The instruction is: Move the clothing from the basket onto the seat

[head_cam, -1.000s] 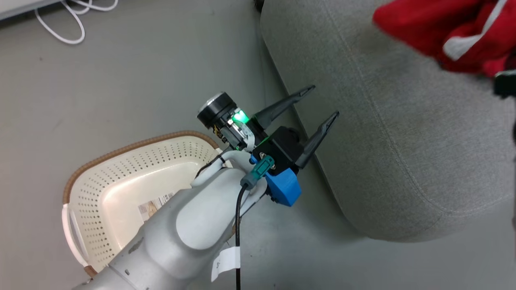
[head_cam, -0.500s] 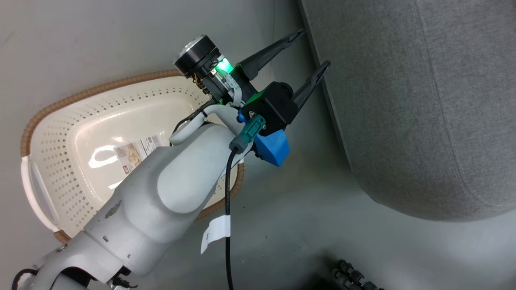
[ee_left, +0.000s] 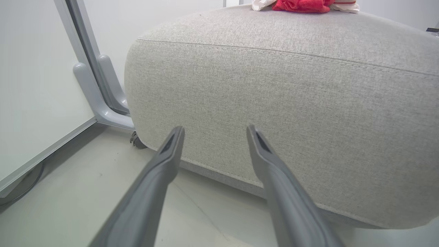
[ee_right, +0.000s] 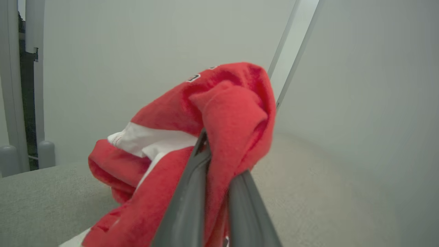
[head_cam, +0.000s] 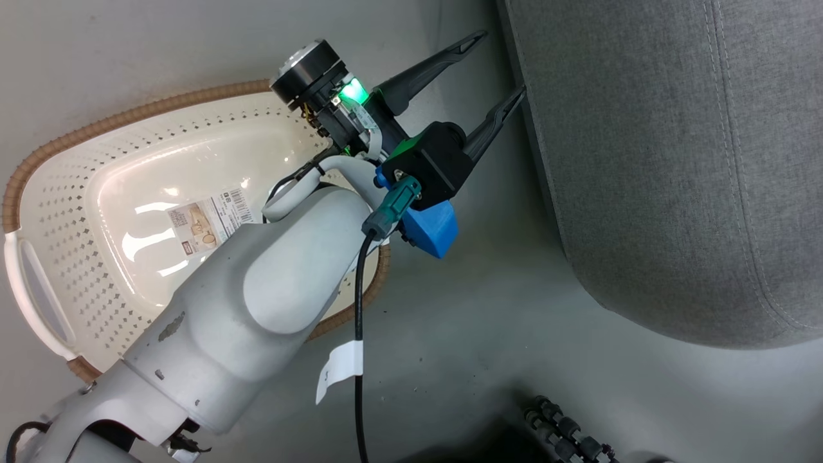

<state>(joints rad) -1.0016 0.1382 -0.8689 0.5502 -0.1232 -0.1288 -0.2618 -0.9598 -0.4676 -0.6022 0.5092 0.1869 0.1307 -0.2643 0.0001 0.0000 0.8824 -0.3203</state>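
Ok, the left gripper [head_cam: 502,63] is wide open with nothing between its fingers. We see it over the strip of floor [head_cam: 482,334] between the basket [head_cam: 128,116] and the seat [head_cam: 675,161], fingertips near the seat's side edge. In the left wrist view this gripper [ee_left: 214,127] points at the seat's [ee_left: 291,103] side wall, low down by the bottom seam, close to the rounded corner.

The right gripper [ee_right: 221,154] is nearly closed and pinches the red and white clothing [ee_right: 233,113]. Its fingertips are buried in the folds. The bunch is held up over the seat's [ee_right: 51,199] top surface. We cannot tell whether its lower end touches the cushion.

Red and white cloth [ee_left: 298,5] also shows at the far top edge of the seat. We cannot tell if it is the same piece.

The basket stands on the floor just beside the seat. The barcode sticker [head_cam: 209,222] on its bottom is in plain sight. The left forearm [head_cam: 257,308] crosses over the basket's rim on the seat side.
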